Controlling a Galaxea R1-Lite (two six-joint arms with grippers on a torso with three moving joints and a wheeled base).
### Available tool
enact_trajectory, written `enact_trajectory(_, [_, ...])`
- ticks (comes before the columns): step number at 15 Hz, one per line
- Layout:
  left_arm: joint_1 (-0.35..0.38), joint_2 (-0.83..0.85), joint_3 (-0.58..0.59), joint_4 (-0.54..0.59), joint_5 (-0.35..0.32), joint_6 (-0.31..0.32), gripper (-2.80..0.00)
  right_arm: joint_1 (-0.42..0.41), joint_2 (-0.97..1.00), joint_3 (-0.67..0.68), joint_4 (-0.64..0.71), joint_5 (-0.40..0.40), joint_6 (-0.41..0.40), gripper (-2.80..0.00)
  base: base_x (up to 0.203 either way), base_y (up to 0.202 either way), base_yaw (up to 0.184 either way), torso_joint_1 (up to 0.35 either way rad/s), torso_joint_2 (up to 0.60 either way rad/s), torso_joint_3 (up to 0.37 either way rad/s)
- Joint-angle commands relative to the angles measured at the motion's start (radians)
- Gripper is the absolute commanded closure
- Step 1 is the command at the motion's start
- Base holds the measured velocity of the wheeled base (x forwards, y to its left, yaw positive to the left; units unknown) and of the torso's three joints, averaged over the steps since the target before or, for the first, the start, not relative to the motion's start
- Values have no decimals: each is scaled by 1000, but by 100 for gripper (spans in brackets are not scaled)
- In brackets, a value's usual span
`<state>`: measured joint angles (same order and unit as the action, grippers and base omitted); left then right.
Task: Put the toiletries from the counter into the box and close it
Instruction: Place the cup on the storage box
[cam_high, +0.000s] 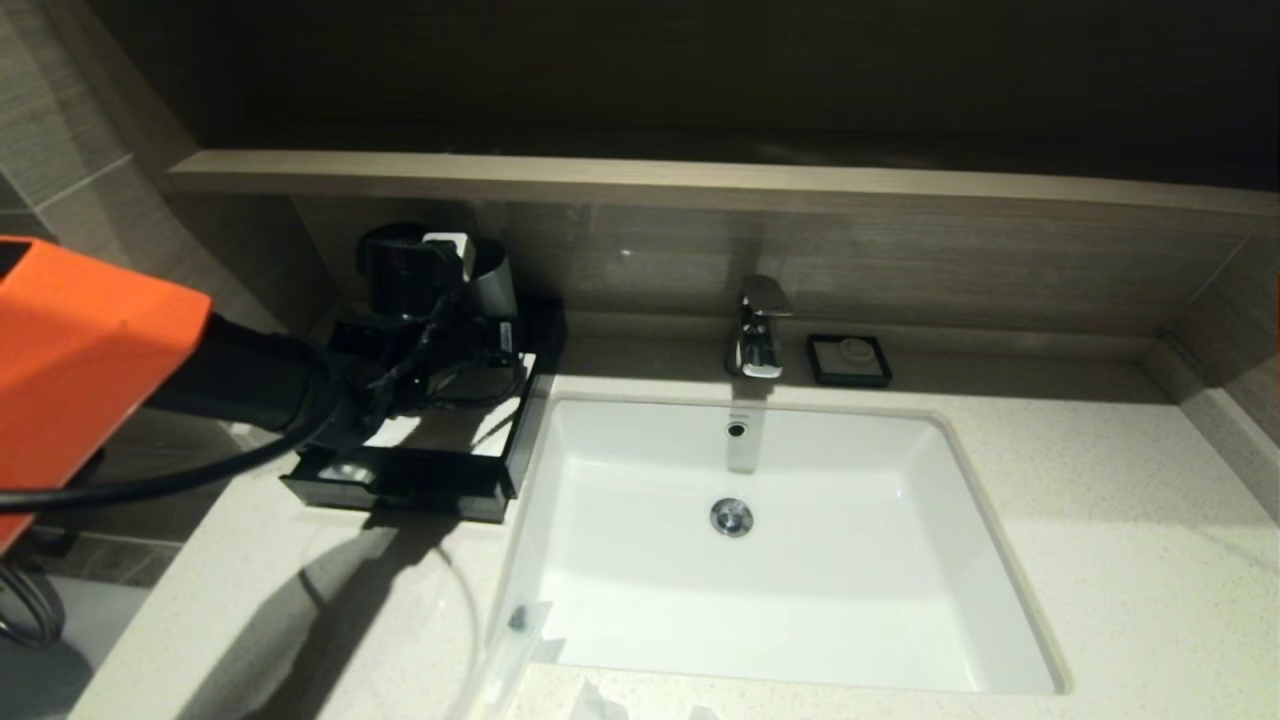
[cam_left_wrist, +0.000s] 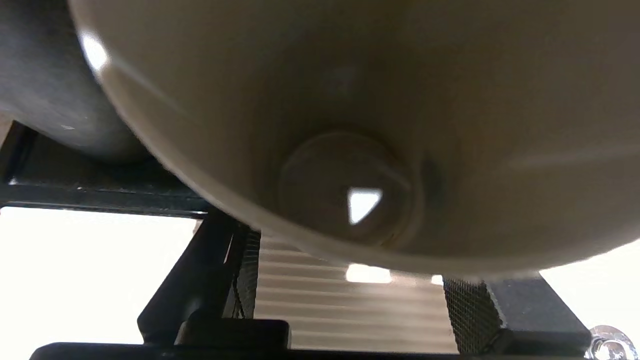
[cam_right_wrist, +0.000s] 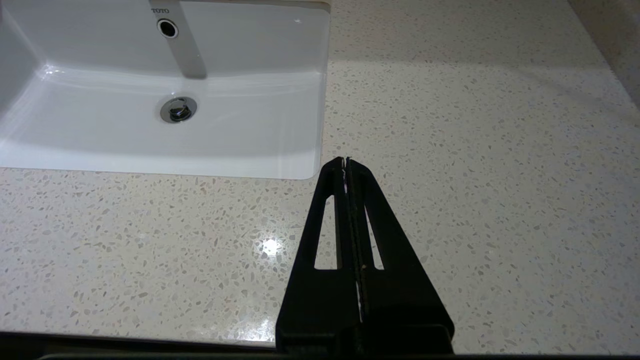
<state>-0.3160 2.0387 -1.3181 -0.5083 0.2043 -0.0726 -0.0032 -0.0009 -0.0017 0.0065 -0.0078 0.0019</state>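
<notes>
The black box (cam_high: 430, 492) with a white top panel stands on the counter (cam_high: 1100, 520) left of the sink (cam_high: 640, 640). Its front drawer (cam_high: 335, 472) is slid out a little. My left gripper (cam_high: 440, 300) holds a cup at the back of the box, next to a grey cup (cam_high: 492, 282). In the left wrist view the left gripper (cam_left_wrist: 355, 270) is closed on the cup, its fingers (cam_left_wrist: 200, 280) wide apart, and the cup's open mouth (cam_left_wrist: 345, 190) fills the view. Clear toiletry packets (cam_high: 522, 622) lie at the sink's front left corner. My right gripper (cam_right_wrist: 346, 161) is shut and empty above the counter (cam_right_wrist: 475, 175).
A chrome tap (cam_high: 757, 330) and a small black soap dish (cam_high: 850, 360) stand behind the sink. A brown wood-grain ledge (cam_high: 700, 185) runs along the back wall. The left arm's cable (cam_high: 150, 485) hangs over the counter's left end. The sink's drain (cam_right_wrist: 177, 109) shows in the right wrist view.
</notes>
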Motion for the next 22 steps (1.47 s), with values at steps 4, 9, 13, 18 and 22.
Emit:
enact_trajectory(4, [0, 20, -32, 4, 6, 0, 0, 0, -1, 0, 0, 0, 0, 0, 0, 0, 0, 0, 0, 0])
enact_trajectory(9, [0, 34, -62, 8, 15, 2, 0, 0, -1, 0, 0, 0, 0, 0, 0, 0, 0, 0, 0, 0])
enact_trajectory(13, [-3, 47, -79, 13, 15, 1, 0, 0, -1, 0, 1, 0, 0, 0, 0, 0, 0, 0, 0, 0])
enact_trajectory(18, [-9, 60, -105, 23, 16, 1, 0, 0, -1, 0, 1, 0, 0, 0, 0, 0, 0, 0, 0, 0])
enact_trajectory(22, [-9, 69, -124, 34, 18, 2, 0, 0, -1, 0, 0, 0, 0, 0, 0, 0, 0, 0, 0, 0])
